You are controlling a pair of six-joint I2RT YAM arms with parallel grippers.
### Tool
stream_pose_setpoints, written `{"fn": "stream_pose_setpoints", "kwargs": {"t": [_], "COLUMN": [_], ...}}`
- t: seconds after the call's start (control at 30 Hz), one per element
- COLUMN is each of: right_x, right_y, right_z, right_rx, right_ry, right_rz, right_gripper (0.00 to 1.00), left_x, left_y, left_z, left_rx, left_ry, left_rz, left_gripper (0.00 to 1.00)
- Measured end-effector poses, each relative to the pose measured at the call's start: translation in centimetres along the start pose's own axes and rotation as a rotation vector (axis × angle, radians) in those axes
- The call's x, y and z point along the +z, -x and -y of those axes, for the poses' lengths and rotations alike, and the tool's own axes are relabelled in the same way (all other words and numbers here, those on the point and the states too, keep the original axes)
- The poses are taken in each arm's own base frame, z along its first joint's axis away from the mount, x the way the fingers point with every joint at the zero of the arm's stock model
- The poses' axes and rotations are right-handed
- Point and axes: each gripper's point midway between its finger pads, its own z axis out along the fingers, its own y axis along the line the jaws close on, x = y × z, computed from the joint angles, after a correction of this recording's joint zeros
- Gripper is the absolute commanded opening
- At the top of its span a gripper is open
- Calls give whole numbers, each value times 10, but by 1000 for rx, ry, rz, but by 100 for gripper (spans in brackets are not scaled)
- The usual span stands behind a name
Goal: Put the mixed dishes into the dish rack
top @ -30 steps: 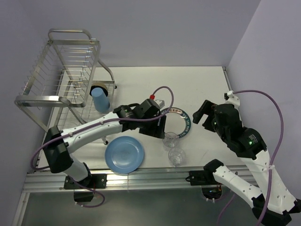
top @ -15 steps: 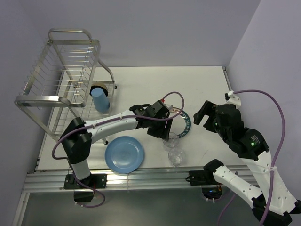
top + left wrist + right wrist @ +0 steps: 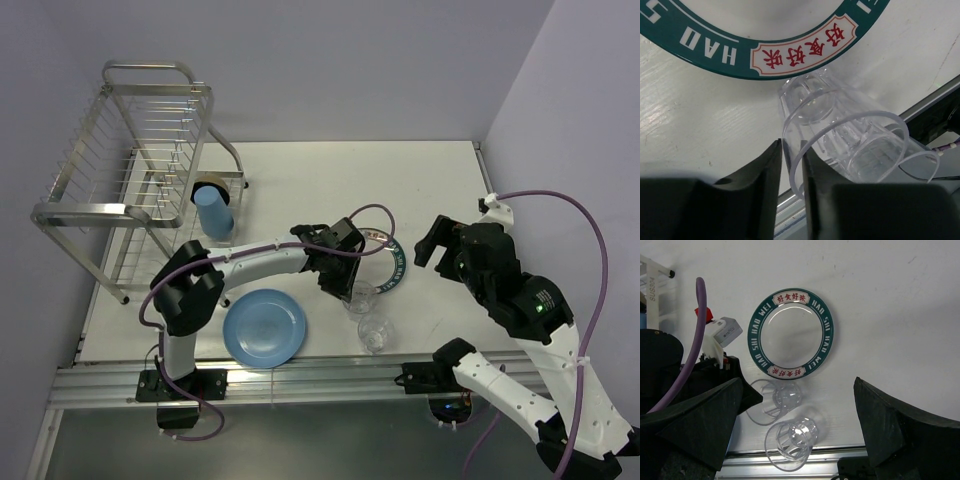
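Note:
My left gripper point(image 3: 791, 155) is shut on the wall of a clear glass point(image 3: 840, 125), one finger inside the rim and one outside. That glass point(image 3: 361, 297) stands just below the white plate with the lettered rim point(image 3: 398, 262). A second clear glass point(image 3: 375, 333) stands close beside it, nearer the table's front edge. The light-blue plate point(image 3: 264, 327) lies to the left of both glasses. A light-blue cup point(image 3: 213, 212) sits in the lower tier of the dish rack point(image 3: 130, 160) at the far left. My right gripper point(image 3: 797, 390) hangs open, high above the glasses.
The table's front rail point(image 3: 330, 372) runs just below the second glass. The left arm stretches from its base across the table, past the blue plate. The right wall point(image 3: 560, 120) is close to the right arm.
My left gripper has moved right and down to the back glass, and its jaws have closed on the rim. The right arm has not moved.

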Motion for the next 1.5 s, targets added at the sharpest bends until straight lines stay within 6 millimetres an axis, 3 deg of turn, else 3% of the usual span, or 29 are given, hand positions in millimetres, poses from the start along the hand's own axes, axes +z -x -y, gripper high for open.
{"fn": "stream_pose_setpoints", "kwargs": {"t": [0.03, 0.13, 0.3, 0.43, 0.53, 0.63, 0.7, 0.8, 0.93, 1.1, 1.17, 1.37, 1.5], "right_x": [0, -1, -4, -6, -11, -17, -18, -17, -13, -6, -10, -57, -74], "right_y": [0, 1, 11, 25, 42, 62, 78, 87, 79, 55, 61, 99, 104], "right_z": [0, 0, -8, -29, -58, -88, -111, -133, -165, -196, -206, -245, -265], "right_rx": [-3, -10, -16, -27, -18, 15, 64, 157, 338, 569, 623, 663, 676], "right_ry": [-1, 0, 18, 66, 146, 235, 305, 401, 578, 749, 799, 1024, 1104], "right_rz": [1, 3, 6, -14, -43, -65, -85, -145, -274, -470, -499, -484, -510], "right_gripper": [100, 100, 100, 100, 100, 100, 100, 100, 98, 97, 98, 97, 96], "left_x": [0, -2, -17, -53, -104, -184, -248, -324, -377, -384, -381, -386, -394], "left_y": [0, 3, 22, 46, 72, 98, 109, 108, 95, 91, 93, 97, 101], "left_z": [0, 0, 3, 9, 18, 28, 35, 38, 19, -4, -9, -18, -17], "left_rx": [1, 2, 4, -6, -6, 1, 16, 28, 7, -19, -18, -26, -23], "left_ry": [-2, -5, 2, -11, -59, -120, -173, -231, -228, -150, -123, -84, -80], "left_rz": [-2, -1, 42, 123, 269, 507, 696, 922, 1122, 1204, 1220, 1272, 1307], "left_gripper": [16, 0, 0, 0, 0, 0, 0, 0, 0, 0, 0, 0, 0]}}
